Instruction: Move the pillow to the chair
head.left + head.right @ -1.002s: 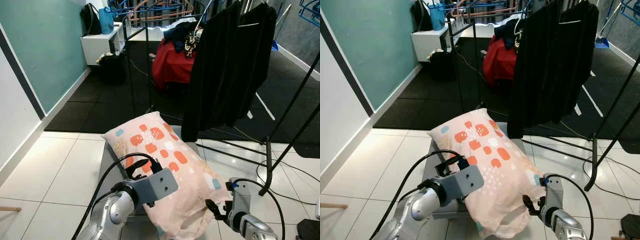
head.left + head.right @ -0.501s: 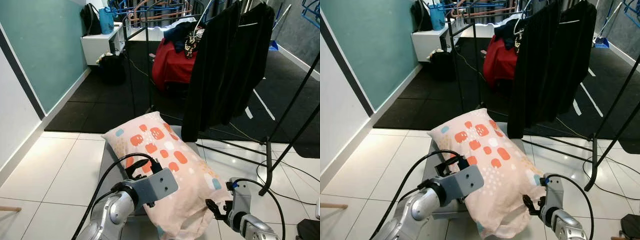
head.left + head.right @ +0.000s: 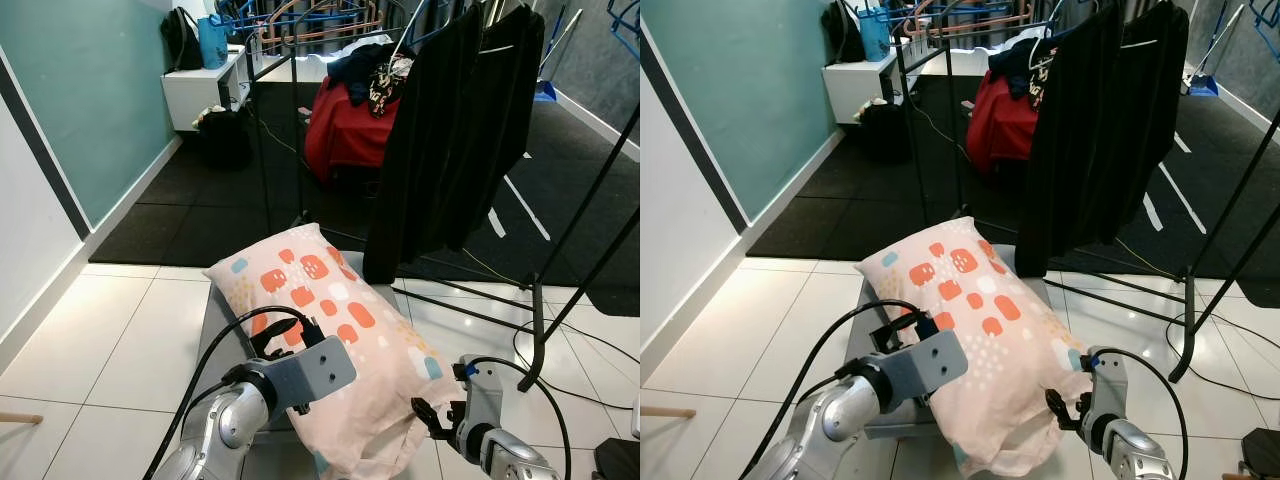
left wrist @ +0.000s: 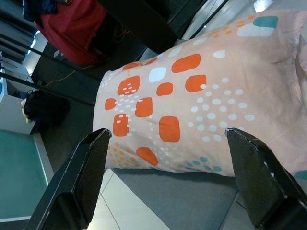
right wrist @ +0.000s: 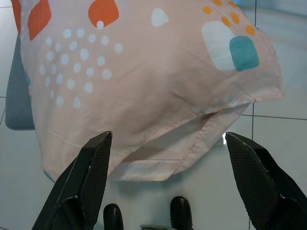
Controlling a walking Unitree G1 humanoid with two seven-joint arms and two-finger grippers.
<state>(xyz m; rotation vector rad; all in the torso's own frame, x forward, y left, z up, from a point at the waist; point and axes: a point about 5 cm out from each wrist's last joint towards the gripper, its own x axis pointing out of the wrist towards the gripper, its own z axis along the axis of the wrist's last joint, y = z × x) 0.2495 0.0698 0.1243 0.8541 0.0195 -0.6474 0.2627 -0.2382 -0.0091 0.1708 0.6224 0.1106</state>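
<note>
Already pillow (image 3: 335, 330) overhangs chair (image 3: 222, 322) edge — left pincer (image 4: 168, 177), right pincer (image 5: 165, 182) both released.

Head cameras look forward and down over both arms — the pillow (image 3: 335, 335) just ahead of them. Each wrist camera peers close along its own spread fingers — all views share that pillow.

A pink pillow (image 3: 335, 340) lay on the grey chair (image 3: 218, 330); the left hand (image 3: 283, 335) and right hand (image 3: 432, 418) flanked it.
</note>
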